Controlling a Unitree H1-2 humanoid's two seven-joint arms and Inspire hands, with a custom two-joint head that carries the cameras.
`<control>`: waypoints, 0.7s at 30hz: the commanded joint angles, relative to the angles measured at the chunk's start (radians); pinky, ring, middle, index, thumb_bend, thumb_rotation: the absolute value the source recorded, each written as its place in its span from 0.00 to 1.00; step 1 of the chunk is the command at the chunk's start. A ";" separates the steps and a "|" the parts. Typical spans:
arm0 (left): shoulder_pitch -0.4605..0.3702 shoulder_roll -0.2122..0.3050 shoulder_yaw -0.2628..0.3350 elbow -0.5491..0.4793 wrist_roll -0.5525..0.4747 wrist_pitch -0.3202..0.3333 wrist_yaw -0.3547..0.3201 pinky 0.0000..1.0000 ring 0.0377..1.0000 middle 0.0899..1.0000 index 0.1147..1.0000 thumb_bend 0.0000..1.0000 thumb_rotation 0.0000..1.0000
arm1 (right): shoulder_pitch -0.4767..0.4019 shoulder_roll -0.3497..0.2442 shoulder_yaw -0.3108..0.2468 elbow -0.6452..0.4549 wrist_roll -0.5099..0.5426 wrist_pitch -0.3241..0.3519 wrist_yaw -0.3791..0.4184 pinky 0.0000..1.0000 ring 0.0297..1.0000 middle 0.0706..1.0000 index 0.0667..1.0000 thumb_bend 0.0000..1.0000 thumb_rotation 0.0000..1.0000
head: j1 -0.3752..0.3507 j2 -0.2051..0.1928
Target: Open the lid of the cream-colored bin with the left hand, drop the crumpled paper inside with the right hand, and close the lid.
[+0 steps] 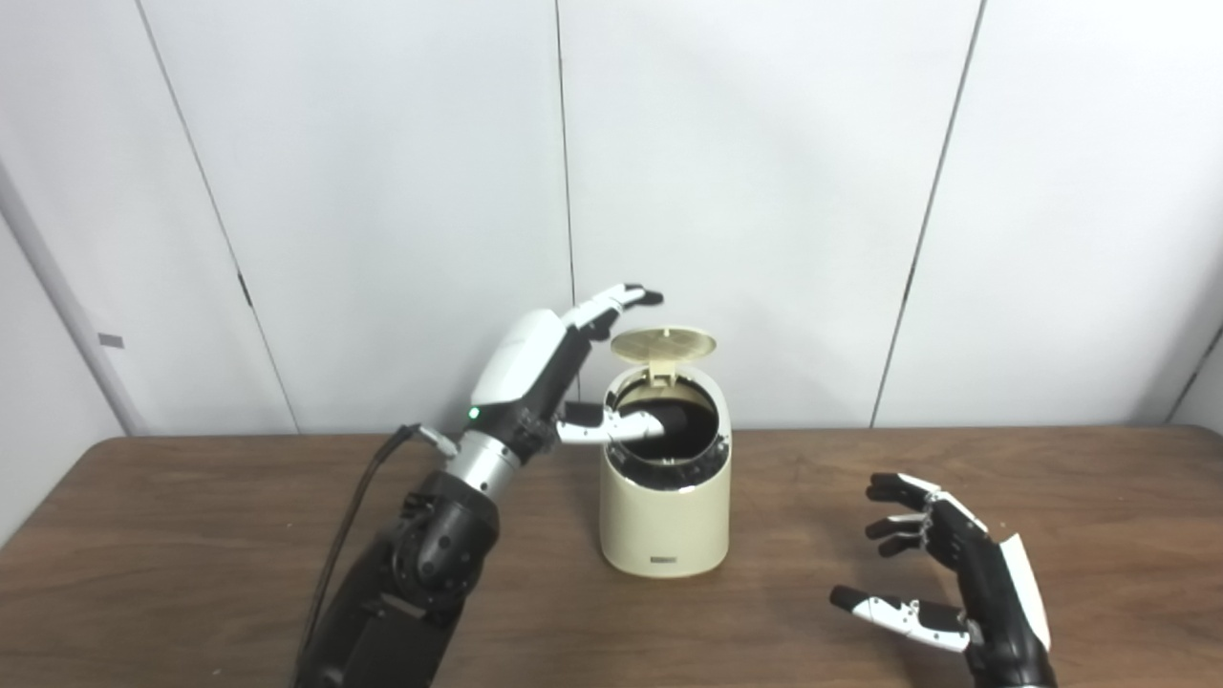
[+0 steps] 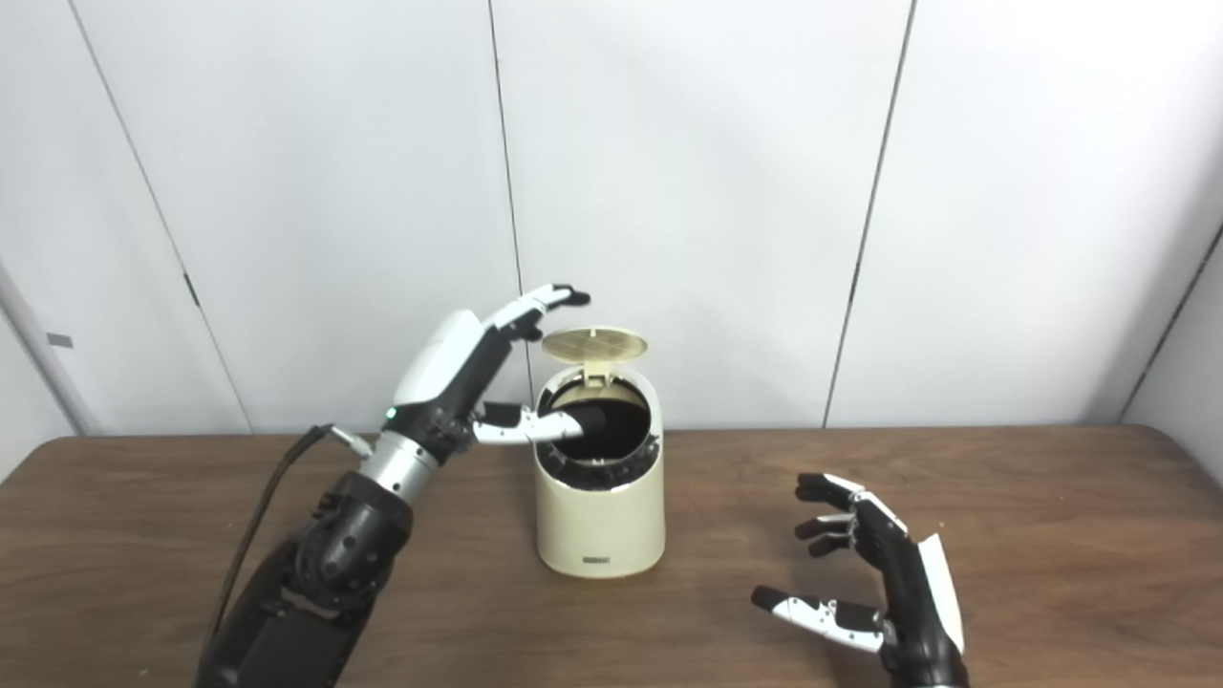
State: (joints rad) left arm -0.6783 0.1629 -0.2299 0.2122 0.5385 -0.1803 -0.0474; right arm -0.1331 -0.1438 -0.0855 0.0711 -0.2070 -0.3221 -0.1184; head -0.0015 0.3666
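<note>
The cream-colored bin (image 1: 665, 511) stands on the table's middle with its round lid (image 1: 663, 344) tipped up and back on its hinge. Its mouth shows dark inside. My left hand (image 1: 545, 368) is open beside the bin's upper left: the thumb reaches over the rim into the mouth, the fingers (image 1: 621, 297) stretch up to the left of the raised lid. My right hand (image 1: 941, 573) hovers open low over the table, right of the bin, holding nothing. No crumpled paper shows anywhere.
The wooden table (image 1: 191, 535) runs across the whole view, backed by a white panelled wall (image 1: 764, 191). A black cable (image 1: 354, 521) hangs along my left forearm.
</note>
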 commanded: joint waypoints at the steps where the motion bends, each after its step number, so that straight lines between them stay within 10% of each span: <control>1: -0.064 0.005 -0.001 -0.012 0.016 -0.015 0.020 0.74 0.88 0.88 0.87 0.83 0.47 | -0.019 0.004 -0.004 -0.024 0.001 -0.024 -0.017 0.48 0.57 0.69 0.70 0.71 0.00 | 0.000 -0.001; 21: -0.033 0.064 -0.064 -0.110 0.235 0.026 0.026 0.56 0.65 0.49 0.46 0.77 0.48 | -0.018 0.010 -0.007 -0.046 0.019 0.007 -0.010 0.49 0.58 0.70 0.69 0.72 0.00 | 0.001 0.022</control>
State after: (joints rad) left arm -0.6763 0.2070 -0.2938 0.1418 0.7416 -0.1406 -0.0544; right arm -0.1305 -0.1382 -0.0872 0.0628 -0.1970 -0.3072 -0.1182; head -0.0015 0.3896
